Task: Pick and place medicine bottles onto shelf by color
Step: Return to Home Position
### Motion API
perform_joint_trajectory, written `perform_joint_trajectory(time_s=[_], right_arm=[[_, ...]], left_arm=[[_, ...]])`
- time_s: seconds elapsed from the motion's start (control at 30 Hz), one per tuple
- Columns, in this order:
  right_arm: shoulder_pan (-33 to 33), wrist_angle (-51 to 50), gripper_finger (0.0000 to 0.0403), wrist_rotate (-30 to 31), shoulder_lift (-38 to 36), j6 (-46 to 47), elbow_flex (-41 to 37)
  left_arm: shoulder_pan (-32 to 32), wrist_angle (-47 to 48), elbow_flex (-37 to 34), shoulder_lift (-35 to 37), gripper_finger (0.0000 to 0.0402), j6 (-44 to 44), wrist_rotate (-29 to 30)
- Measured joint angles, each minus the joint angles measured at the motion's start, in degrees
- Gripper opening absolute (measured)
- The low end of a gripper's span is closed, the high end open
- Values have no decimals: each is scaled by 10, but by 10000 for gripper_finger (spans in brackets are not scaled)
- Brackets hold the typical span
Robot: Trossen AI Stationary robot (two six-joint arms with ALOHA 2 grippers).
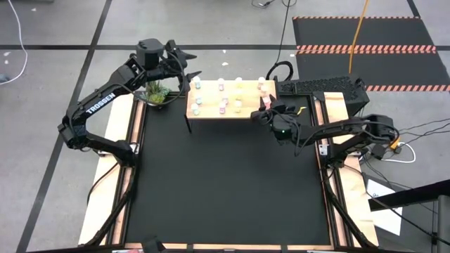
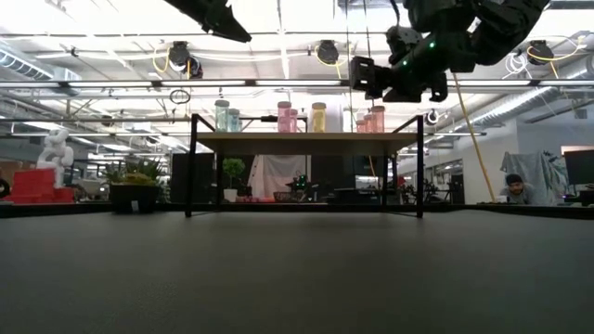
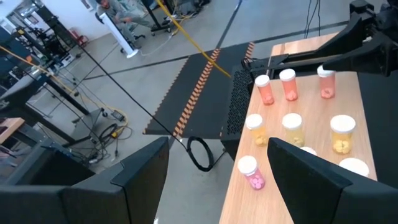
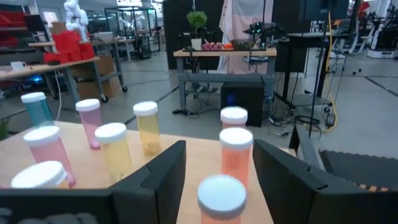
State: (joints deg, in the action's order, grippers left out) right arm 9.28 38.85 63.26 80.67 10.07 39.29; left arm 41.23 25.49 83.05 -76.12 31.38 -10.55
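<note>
We are holding the right tool [image 4: 219, 148] just off the shelf's [image 1: 209, 97] right end, jaws spread wide and gripping nothing. The left tool [image 3: 219, 144] is hanging near the shelf's left end, likewise spread and empty. The bottles [image 3: 289, 84] are standing upright on the shelf.
</note>
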Motion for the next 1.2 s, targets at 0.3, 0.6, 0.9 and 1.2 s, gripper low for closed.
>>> perform_joint_trajectory(time_s=[0.3, 0.6, 0.9, 1.2], right_arm=[[1, 60, 183, -65, -85, -88, 1], [98, -246, 153, -510, -220, 2, 114], [172, -468, 9, -925, -249, -40, 241], [278, -584, 2, -1009, -374, -97, 209]], left_arm=[[-1, -32, 0, 1, 273, -19, -1], [-1, -89, 0, 41, 264, -142, -38], [-3, -37, -96, 138, 96, -244, -65], [-32, -226, -384, 363, 19, -356, -62]])
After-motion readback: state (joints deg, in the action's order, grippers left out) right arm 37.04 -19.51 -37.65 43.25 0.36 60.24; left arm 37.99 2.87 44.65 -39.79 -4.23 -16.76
